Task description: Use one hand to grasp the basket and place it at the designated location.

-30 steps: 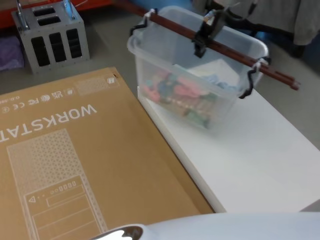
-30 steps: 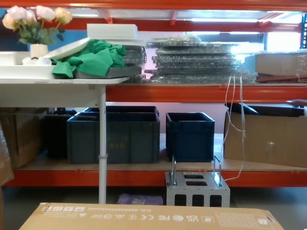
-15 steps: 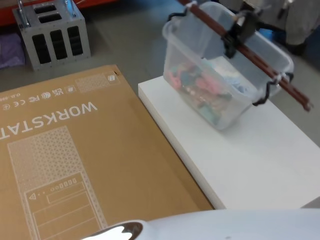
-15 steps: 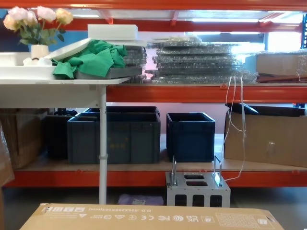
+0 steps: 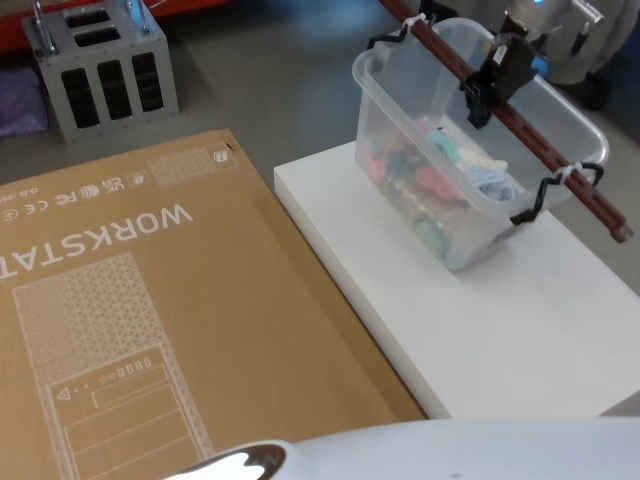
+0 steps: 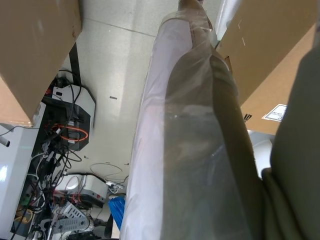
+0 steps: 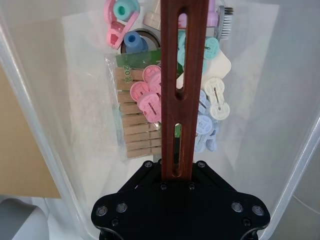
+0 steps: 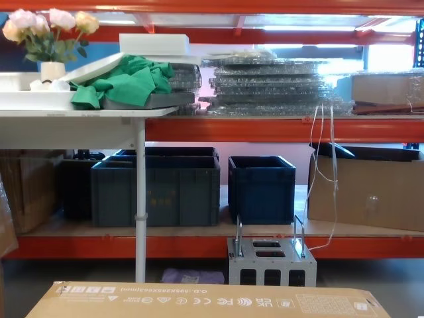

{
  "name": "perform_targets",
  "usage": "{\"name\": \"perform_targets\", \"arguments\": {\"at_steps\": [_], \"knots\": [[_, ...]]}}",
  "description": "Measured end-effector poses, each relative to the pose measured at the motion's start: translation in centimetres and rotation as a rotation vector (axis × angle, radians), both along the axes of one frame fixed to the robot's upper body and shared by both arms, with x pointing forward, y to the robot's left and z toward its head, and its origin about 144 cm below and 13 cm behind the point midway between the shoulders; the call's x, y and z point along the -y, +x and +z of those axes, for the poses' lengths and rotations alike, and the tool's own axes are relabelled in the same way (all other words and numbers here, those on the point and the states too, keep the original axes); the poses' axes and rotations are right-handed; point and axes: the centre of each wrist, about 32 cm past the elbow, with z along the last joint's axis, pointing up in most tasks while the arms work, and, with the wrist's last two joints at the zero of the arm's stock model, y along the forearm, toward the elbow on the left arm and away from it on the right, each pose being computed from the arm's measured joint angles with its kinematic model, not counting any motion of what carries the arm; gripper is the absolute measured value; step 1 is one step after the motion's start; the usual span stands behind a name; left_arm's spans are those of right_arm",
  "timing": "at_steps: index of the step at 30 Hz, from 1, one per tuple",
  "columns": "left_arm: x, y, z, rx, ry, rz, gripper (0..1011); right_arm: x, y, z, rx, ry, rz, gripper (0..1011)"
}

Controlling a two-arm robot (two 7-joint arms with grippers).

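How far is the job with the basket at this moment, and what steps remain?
Done: the right claw is clamped on the reddish-brown bar handle, as the right wrist view confirms. In hand: the basket hangs tilted over the white platform; whether its bottom touches cannot be told. Left: set it flat at its designated location and let go.

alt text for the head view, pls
The right hand grips the bar handle of the basket, tilted above a white platform. A cardboard box lies left, a grey metal box beyond.
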Motion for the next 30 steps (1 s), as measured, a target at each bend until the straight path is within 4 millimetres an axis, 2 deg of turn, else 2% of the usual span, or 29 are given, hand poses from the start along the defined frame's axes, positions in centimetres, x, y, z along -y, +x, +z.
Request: {"name": "perform_targets", "arguments": {"at_steps": [11,30], "knots": [[0.0,0.0,0.0,0.000,0.000,0.000,0,0.8,-0.3,-1.3,-0.033,0.016,-0.079,0],[0.0,0.0,0.0,0.000,0.000,0.000,0,0.4,0.8,-3.3,-0.074,0.014,-0.120,0]]}}
